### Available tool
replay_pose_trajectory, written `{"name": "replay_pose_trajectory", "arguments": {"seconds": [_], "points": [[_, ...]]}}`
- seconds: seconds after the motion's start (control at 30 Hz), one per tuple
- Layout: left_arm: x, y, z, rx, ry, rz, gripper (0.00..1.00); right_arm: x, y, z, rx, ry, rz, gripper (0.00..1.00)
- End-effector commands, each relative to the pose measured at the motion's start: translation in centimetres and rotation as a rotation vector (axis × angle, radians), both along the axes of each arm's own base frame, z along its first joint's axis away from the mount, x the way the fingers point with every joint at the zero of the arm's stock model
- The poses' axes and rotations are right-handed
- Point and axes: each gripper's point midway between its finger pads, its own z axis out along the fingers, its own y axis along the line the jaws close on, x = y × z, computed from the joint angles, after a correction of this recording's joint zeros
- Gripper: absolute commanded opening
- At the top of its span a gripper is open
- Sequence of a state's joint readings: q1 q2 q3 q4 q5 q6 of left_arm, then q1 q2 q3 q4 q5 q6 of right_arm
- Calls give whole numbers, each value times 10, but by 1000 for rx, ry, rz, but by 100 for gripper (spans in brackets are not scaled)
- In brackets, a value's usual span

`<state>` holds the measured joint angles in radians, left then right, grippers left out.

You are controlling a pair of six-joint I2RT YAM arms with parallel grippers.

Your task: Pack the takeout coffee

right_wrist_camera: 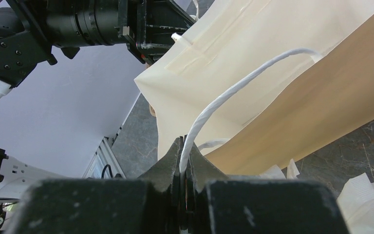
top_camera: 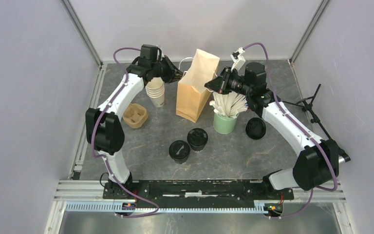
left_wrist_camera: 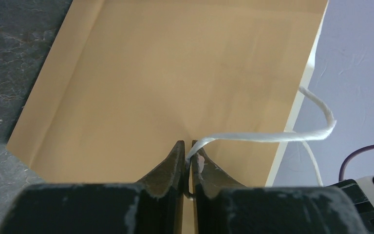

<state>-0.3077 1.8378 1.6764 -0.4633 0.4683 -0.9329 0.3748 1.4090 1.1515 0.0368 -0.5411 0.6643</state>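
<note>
- Count: 2 lidded coffees, left coffee cup and right coffee cup. 1 brown paper bag. 1 stack of lidless cups, number in the stack unreadable. 1 pulp carrier. 1 green cup full of white sticks. 1 spare black lid to the right; can't tell if a cup sits under it.
- Table: dark grey, marbled. Pale lilac-grey walls on three sides, aluminium rail at the near edge.
- Coffee cups: small, dark-sided, round black lids, upright, just beside each other on the table in front of the bag, outside it, no hand on them.
- Bag: upright, mouth parted, cream inside.
- Left hand: fingers nearly together, pinching the left-side handle, a white twisted cord.
- Right hand: clamped on the right-side handle.
</note>
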Motion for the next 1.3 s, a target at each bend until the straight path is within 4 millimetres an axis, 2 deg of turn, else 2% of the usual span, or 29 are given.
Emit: {"name": "replay_pose_trajectory", "arguments": {"seconds": [0.0, 0.13, 0.23, 0.3, 0.4, 0.57, 0.67, 0.73, 1.0, 1.27], "points": [[-2, -1, 12, 43, -49, -18, 19, 2, -3, 17, 3, -61, -9, 7], [-3, 1, 34, 44, -94, -22, 25, 2, -1, 24, 17, -60, -5, 13], [-2, 5, 54, 48, -148, -6, 37, 2, -1, 33, 34, -61, -11, 22], [-2, 9, 62, 61, -177, 12, 39, 1, -3, 39, 34, -58, -22, 26], [0, 16, 67, 85, -203, 35, 42, 1, -5, 49, 41, -72, -35, 30], [0, 27, 62, 157, -195, 43, 49, -3, -13, 49, 14, -44, -75, 38], [-5, 31, 69, 159, -209, 45, 50, -3, -19, 45, -13, -42, -98, 39], [-10, 31, 74, 155, -217, 38, 57, -3, -22, 45, -16, -42, -105, 40], [-19, 35, 100, 142, -277, 25, 64, -3, -26, 61, -2, -95, -116, 44], [-21, 48, 116, 165, -318, 45, 73, -8, -26, 77, 32, -119, -110, 48]]}}
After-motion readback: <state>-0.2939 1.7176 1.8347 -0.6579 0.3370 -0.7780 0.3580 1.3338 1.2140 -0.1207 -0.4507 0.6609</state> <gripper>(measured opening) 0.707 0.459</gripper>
